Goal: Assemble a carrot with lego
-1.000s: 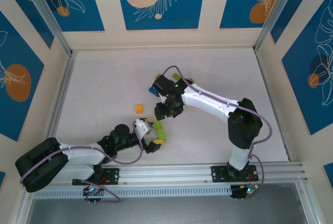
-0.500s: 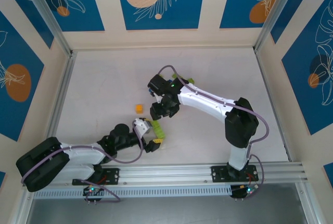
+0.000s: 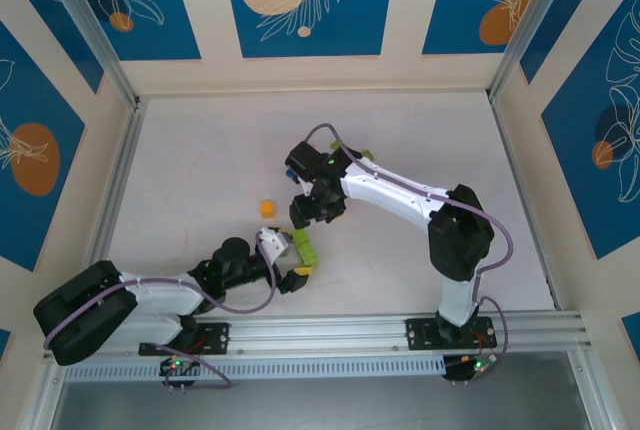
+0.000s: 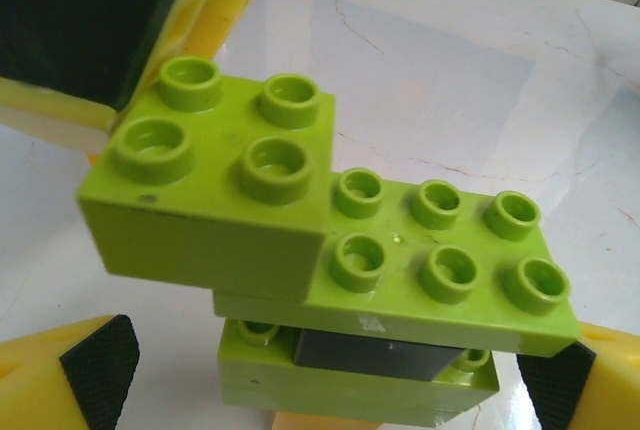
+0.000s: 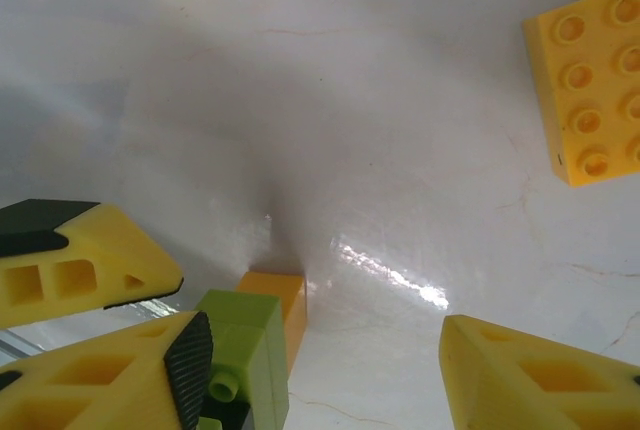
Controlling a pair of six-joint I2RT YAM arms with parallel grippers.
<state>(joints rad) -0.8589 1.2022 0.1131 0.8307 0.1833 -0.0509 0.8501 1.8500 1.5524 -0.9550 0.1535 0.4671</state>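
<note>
- Lego point(image 3: 305, 248) lies on the white table point(image 3: 200, 150), gathered at mid-table between the two gripper heads, with loose pieces nearby
- Right arm point(image 3: 400, 195) reaches from the near right toward the table's middle; left arm point(image 3: 150, 295) lies low along the near edge
- Left gripper point(image 3: 292, 256): jaws spread wide on either side of the lime green stack point(image 4: 400, 280); one pad point(image 4: 95, 370) stands apart from the stack, so nothing is clamped
- Right gripper point(image 5: 320, 350): jaws stand well apart; one pad point(image 5: 190, 370) lies just beside a lime green brick, the other finger is well clear, and nothing is clasped between them
- Stack, from the top: four-stud brick point(image 4: 215, 190), a longer brick below it, a dark brick point(image 4: 370, 355), and a lime green base brick point(image 4: 350, 395)
- Orange brick point(image 3: 267, 208): loose, left of the right gripper and apart from it
- Orange piece point(image 5: 275, 300): touching the lime green brick at its far side
- Small lime brick point(image 3: 365, 155): just beside the right arm
</note>
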